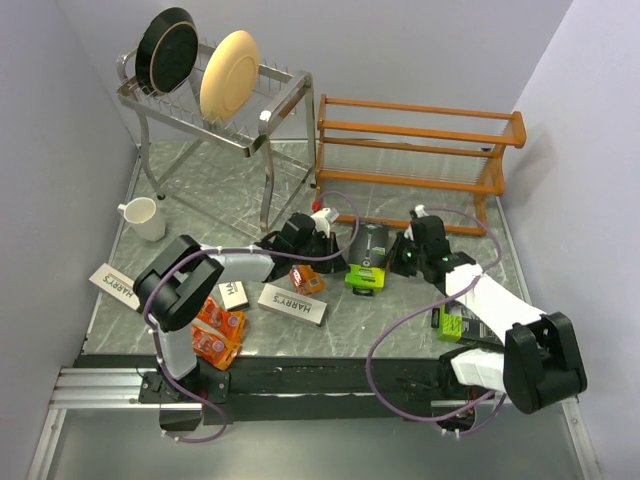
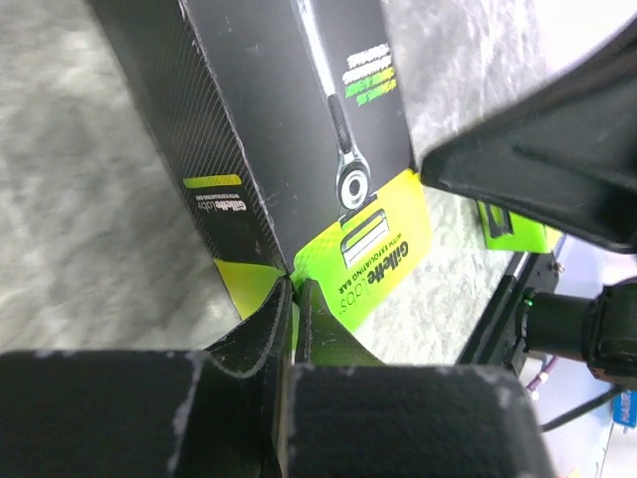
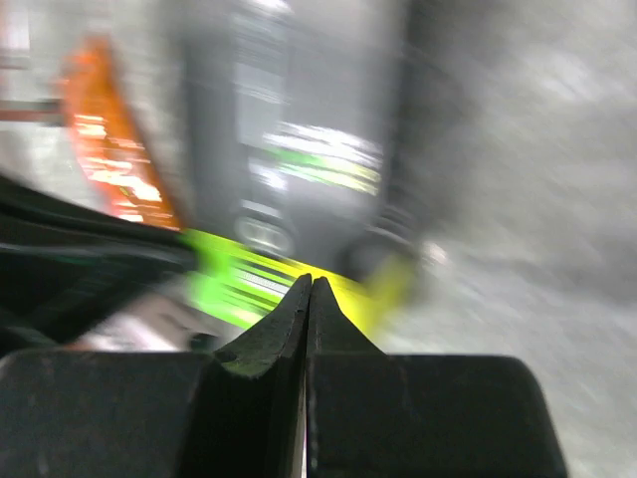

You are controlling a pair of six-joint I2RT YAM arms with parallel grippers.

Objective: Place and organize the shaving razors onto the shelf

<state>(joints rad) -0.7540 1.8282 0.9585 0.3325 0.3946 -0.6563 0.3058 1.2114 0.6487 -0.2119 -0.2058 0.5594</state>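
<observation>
Left hand (image 2: 296,304) was clenched, with its fingertips right at the lime-green bottom corner of the black razor pack (image 1: 368,250). A sliver of green showed between the fingers, but I could not tell if anything was pinched. Right hand (image 3: 311,299) was clenched too, fingers flat together with nothing between them and tips at the same pack's green end. That view was blurred, so contact was unclear.

The pack lay on the surface (image 1: 395,300) about midway across, between the two hands, with its black end toward the far edge and its green end toward the near edge. A single orange pack (image 1: 307,279) sat just left of it, near the left hand. A second green pack (image 1: 455,322) lay toward the near right, partly under the right arm.

A long white box (image 1: 293,303) lay near the middle of the near edge, with a short white box (image 1: 233,295) beside it. Another white box (image 1: 118,283) lay at the left edge. A pile of orange packs (image 1: 218,333) sat at the near left.

The wooden shelf (image 1: 420,131) stood at the far right corner, its lower front rail right at the black razor pack's far end. A white mug (image 1: 145,218) sat by the left edge. A metal rack (image 1: 215,110) in the far left corner held a black plate (image 1: 165,48) and a cream plate (image 1: 228,72) upright.
</observation>
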